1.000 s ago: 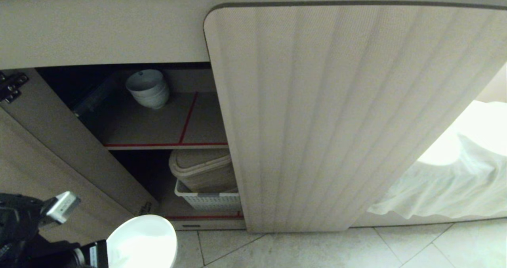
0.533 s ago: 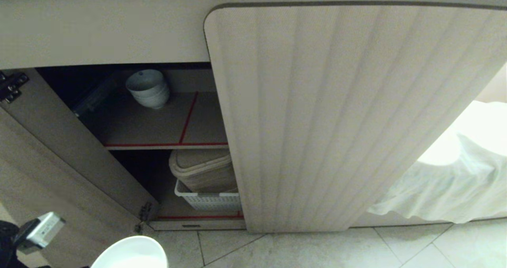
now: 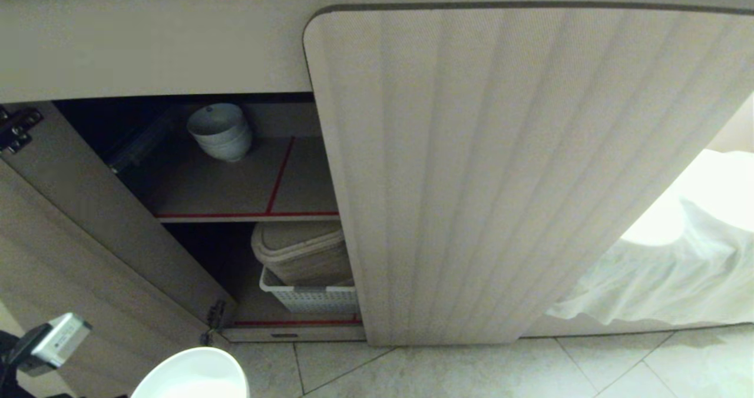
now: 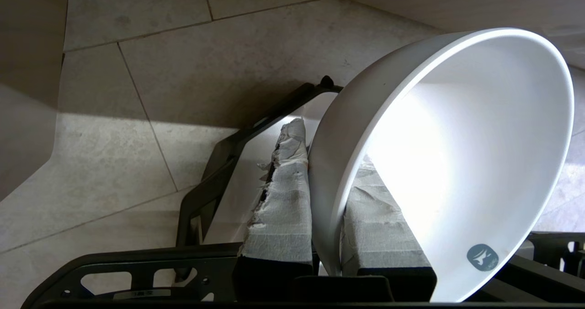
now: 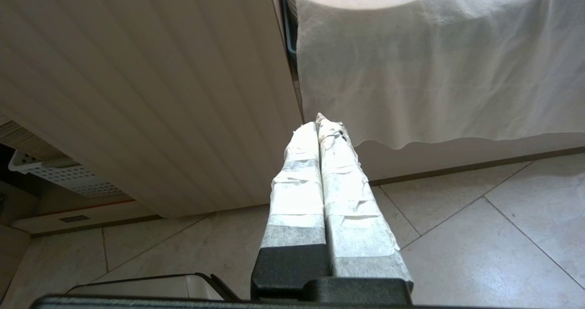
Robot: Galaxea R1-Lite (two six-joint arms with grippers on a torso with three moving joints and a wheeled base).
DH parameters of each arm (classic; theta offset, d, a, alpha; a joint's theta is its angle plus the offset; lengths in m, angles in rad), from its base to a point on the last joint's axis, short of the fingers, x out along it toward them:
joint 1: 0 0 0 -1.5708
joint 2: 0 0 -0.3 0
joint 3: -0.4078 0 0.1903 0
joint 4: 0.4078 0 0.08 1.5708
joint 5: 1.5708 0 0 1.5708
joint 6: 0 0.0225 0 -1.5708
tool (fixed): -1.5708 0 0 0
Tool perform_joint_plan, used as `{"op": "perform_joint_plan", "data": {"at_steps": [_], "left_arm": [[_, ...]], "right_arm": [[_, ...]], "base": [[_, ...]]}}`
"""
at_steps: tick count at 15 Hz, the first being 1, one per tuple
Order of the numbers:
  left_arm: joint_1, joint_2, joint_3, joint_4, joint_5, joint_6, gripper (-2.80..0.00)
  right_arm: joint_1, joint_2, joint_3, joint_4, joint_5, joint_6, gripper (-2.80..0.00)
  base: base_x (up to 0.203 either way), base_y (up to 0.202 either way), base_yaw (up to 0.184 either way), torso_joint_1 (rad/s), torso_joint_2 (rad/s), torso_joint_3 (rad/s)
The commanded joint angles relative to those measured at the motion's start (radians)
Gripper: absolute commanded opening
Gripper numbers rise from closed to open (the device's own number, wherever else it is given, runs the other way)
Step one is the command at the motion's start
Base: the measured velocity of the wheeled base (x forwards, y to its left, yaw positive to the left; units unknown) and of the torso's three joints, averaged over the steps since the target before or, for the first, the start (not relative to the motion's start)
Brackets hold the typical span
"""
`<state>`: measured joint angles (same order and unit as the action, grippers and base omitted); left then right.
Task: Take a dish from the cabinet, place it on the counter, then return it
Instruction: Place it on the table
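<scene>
Head view, left arm: only a grey block of the wrist shows at the bottom-left corner, low beside the open cabinet door.
Head view, dish (image 3: 191, 377): white bowl at the bottom edge, outside the cabinet (image 3: 500, 174), above the tiled floor (image 3: 471, 368); mouth faces up toward the camera.
Head view, cabinet interior: stack of white bowls (image 3: 221, 130) on the upper shelf; white basket (image 3: 309, 295) on the lower level.
Left wrist view, left gripper (image 4: 327, 208): 2 taped fingers (image 4: 281, 208) clamp the dish wall, 1 outside, 1 inside.
Left wrist view, dish orientation: tipped on edge, rim plane steep, mouth turned sideways away from the outer finger; a small grey logo sits inside.
Right wrist view, right gripper (image 5: 322, 130): pads pressed together, nothing between them; held level near the ribbed door, above the floor, facing a white cloth (image 5: 434, 62).
</scene>
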<state>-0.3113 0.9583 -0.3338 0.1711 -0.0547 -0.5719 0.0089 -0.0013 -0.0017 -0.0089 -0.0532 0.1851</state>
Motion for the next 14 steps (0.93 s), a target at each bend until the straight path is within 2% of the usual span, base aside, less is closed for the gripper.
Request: {"op": "perform_joint_plan", "data": {"at_steps": [1,14], "left_arm": [[0.0,0.008,-0.004,0.001,-0.001,-0.003,-2.8],[0.0,0.014,-0.007,-0.001,-0.002,-0.003,-2.8]], "right_arm": [[0.0,0.001,0.0,0.0,0.0,0.001,-2.8],[0.0,0.001,0.0,0.0,0.0,0.001,-2.8]], "base": [[0.0,0.0,0.0,0.0,0.0,0.0],[0.0,0.0,0.0,0.0,0.0,0.0]]}}
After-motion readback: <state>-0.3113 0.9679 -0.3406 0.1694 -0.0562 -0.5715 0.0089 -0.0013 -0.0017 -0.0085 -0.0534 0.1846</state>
